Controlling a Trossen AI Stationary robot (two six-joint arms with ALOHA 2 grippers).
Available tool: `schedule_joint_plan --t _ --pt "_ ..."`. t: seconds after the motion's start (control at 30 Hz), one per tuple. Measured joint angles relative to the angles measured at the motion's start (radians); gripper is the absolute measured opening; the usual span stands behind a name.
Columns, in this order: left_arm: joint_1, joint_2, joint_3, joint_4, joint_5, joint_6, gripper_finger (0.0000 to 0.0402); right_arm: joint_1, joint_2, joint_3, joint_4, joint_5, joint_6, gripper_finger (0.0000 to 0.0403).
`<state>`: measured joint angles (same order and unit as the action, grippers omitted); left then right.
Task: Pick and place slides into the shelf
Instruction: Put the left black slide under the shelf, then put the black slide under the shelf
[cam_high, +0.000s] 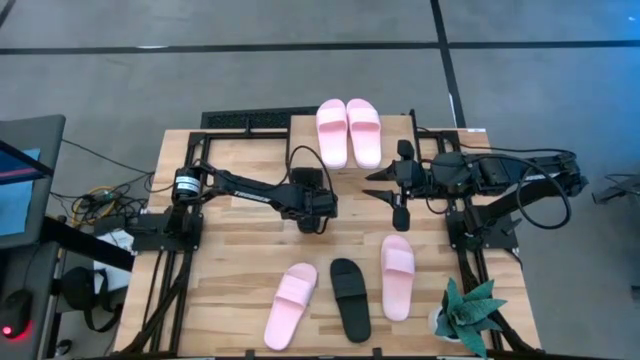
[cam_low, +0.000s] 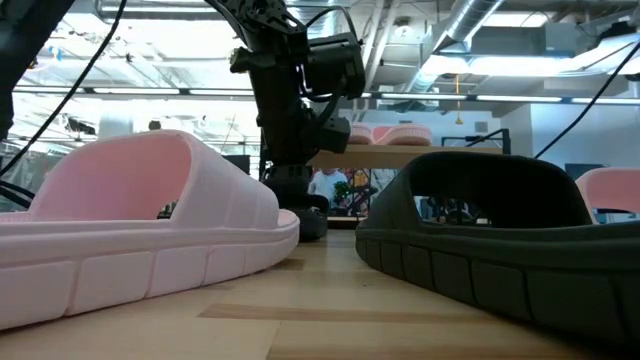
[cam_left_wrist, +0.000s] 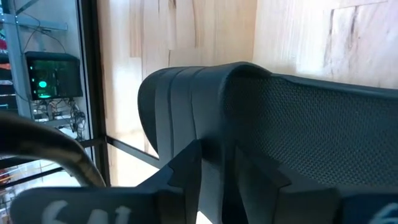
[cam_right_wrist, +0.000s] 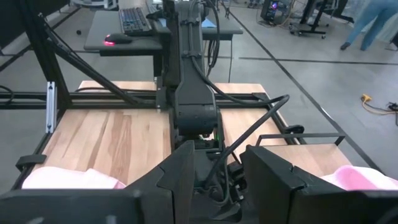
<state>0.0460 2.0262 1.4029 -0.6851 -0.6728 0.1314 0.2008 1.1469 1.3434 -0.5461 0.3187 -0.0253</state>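
Pink and black slides fill the foreground at counter level: a pink slide (cam_low: 140, 225) beside a black slide (cam_low: 500, 240), two of three waiting at the counter's (cam_high: 230, 290) near edge, with another pink one (cam_high: 397, 276) just past the black. Behind them the left claw (cam_high: 312, 215) sits low over the middle of the counter, its fingers (cam_left_wrist: 186, 174) closed around a second black slide (cam_left_wrist: 249, 118), gripped at the strap; from overhead the shoe is hidden under the arm. Two pink slides (cam_high: 348, 130) already sit side by side on the shelf (cam_high: 400, 152) at the far edge. The right claw (cam_high: 400, 185) waits near the shelf's right end, fingers spread and holding nothing. By the look of it, the task is at the carry stage, roughly a third done. Next, the left arm would need to lift the black slide clear, swing it towards the shelf, and set it down level beside the pink pair without nudging them.
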Motion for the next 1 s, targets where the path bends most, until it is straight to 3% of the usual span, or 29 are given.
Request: schedule_joint_plan --t 0.37,1.0 --pt "-0.024 0.0 0.0 -0.023 0.0 0.0 0.0115 0.0 0.0 0.0 0.0 0.0 -0.002 0.0127" --pt "-0.085 -0.005 0.073 -0.068 -0.016 0.0 0.0117 0.0 0.0 0.0 0.0 0.0 -0.008 0.0127"
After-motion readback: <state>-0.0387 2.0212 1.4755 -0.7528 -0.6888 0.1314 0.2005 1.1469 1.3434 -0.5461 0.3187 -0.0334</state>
